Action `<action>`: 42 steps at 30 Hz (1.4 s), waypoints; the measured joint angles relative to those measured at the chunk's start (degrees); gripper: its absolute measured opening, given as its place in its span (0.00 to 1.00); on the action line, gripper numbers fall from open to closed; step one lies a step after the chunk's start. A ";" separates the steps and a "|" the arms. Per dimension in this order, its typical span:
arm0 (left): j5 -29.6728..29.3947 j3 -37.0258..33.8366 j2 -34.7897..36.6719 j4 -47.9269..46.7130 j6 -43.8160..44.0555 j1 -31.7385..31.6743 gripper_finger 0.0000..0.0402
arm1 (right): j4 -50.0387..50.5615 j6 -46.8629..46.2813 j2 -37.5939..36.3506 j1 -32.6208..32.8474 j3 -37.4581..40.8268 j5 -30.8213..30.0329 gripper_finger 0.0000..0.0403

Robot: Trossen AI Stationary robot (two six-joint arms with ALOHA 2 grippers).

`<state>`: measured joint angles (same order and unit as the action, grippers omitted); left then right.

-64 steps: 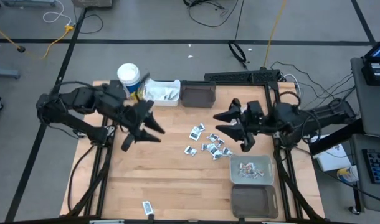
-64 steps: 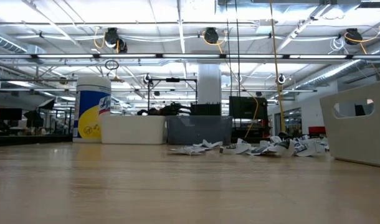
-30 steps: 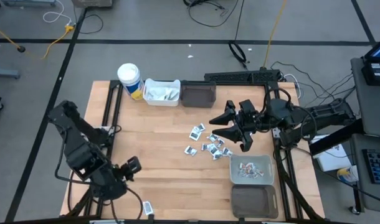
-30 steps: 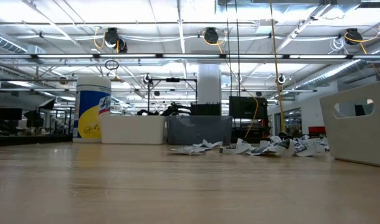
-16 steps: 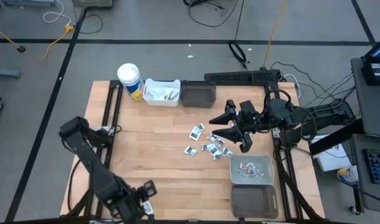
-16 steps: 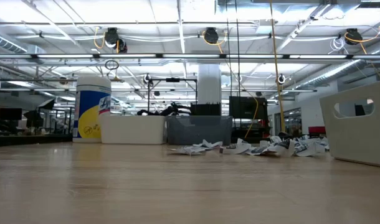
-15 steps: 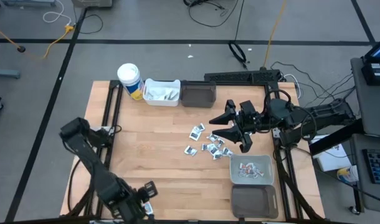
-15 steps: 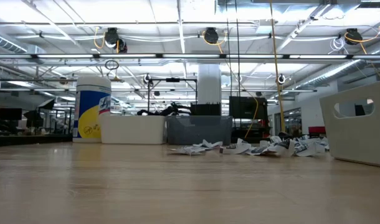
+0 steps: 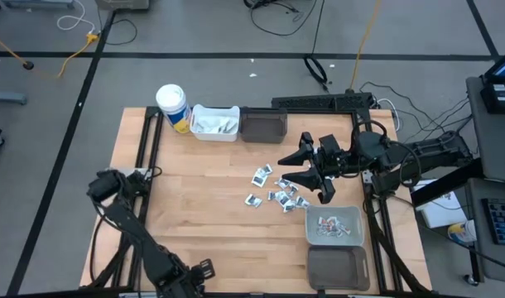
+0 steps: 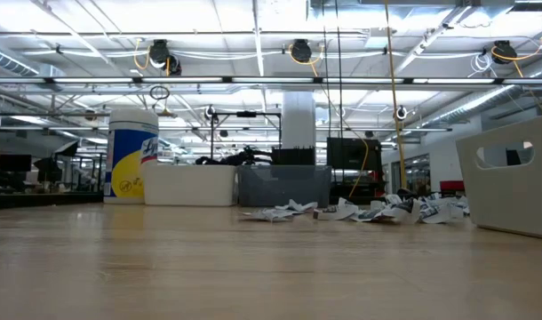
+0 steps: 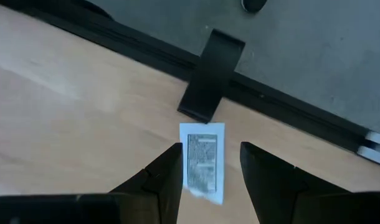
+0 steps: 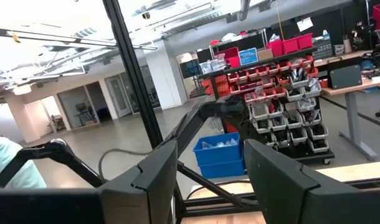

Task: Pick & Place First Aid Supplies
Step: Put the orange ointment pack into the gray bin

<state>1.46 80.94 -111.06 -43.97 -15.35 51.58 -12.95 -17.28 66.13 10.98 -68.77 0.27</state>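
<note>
At the near table edge (image 9: 236,277) we find the left gripper (image 9: 201,273), reached down from its base at the left side. Its fingers (image 11: 162,177) stand partly apart, one on each side of a single white printed packet (image 11: 203,162) that lies flat on the wood. We cannot tell whether the pads touch it. Just beyond this packet a black bracket (image 11: 212,76) crosses the edge, and past that lies the floor. Ahead of this gripper, toward the table's middle, we see a broad stretch of bare wood.

Further right, the loose first aid supplies (image 9: 276,189) lie scattered on the wood, directly beneath and just beside the right gripper (image 9: 310,170). That gripper hangs above the table with its fingers (image 12: 149,180) parted and nothing between them. Beyond it stand a white bin (image 9: 214,122) and a dark bin (image 9: 263,126), with a wipes canister (image 9: 171,106) at the corner. Nearer than it, a grey bin (image 9: 335,225) holds small packets, and another dark bin (image 9: 338,266) sits next to that.
</note>
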 joint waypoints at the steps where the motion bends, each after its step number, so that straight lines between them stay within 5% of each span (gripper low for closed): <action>1: -0.01 -0.67 -0.62 0.98 0.00 -0.01 0.41 | 0.00 0.00 0.00 0.00 0.00 0.02 0.45; 13: 0.35 -6.70 -3.75 5.33 -3.84 -0.56 0.39 | 1.25 -0.07 0.02 0.02 0.02 0.04 0.45; 21: 0.26 -6.88 -3.90 6.70 -5.42 -0.85 0.06 | 1.14 -0.02 0.02 0.04 0.02 0.02 0.45; 26: -1.33 -6.65 -2.78 5.28 -1.34 -0.82 0.02 | 1.18 -0.16 0.02 0.04 0.02 -0.04 0.45; 42: -18.88 -6.85 24.71 -6.27 24.45 -12.67 0.00 | 1.11 -1.54 0.02 -1.28 0.02 -0.22 0.45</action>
<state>-17.43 74.09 -86.35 -50.23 9.10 38.91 -11.84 -18.82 66.15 9.70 -68.75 0.05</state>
